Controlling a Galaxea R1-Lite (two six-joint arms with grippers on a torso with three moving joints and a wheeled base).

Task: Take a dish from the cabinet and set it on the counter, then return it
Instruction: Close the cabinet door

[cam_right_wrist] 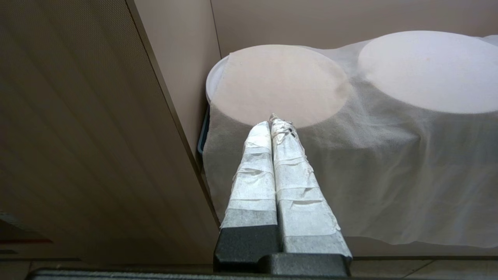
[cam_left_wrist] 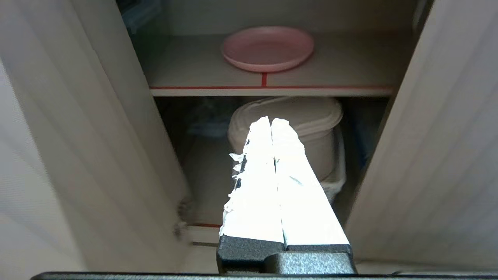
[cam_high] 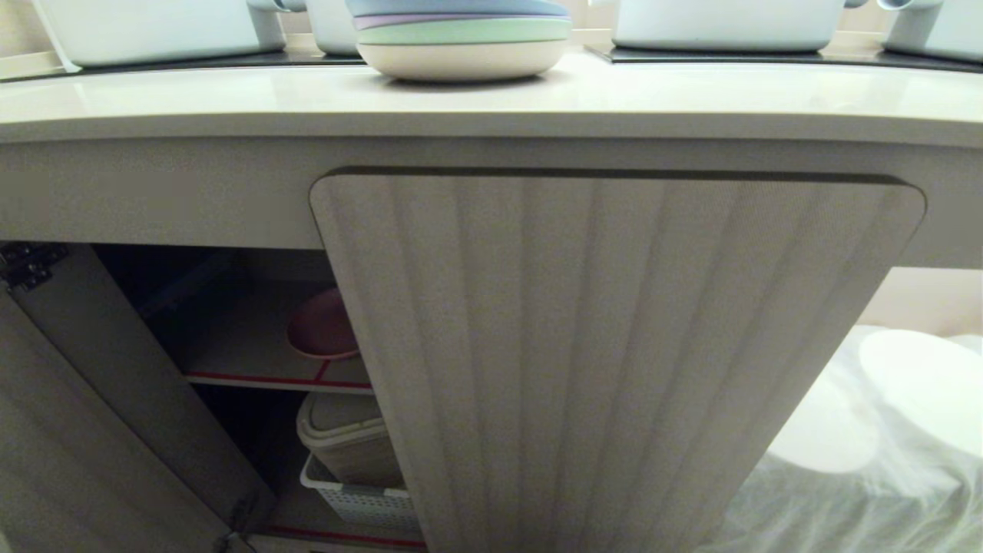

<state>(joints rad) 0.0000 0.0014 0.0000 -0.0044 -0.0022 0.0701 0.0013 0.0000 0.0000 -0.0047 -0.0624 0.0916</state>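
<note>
The round, shallow, matte pink plastic dish [cam_left_wrist: 267,48], upper centre of the left wrist view, lies on the beige cabinet's red-edged shelf [cam_left_wrist: 272,90]. It looks light, stiff and slick; its low rim suits pinching. Left gripper [cam_left_wrist: 271,119] and right gripper [cam_right_wrist: 274,119]: fingers pressed together, empty.

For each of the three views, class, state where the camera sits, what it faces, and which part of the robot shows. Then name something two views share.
Head view: high on the robot, looking down at the counter edge and cabinet; no arm shows.
Left wrist view: behind the shut left hand, facing the open cabinet and the pink dish on its shelf.
Right wrist view: behind the shut right hand, facing cloth-covered round tubs beside the cabinet.
Shared: head and left wrist views both show the dish; head and right wrist both show the tubs.
</note>
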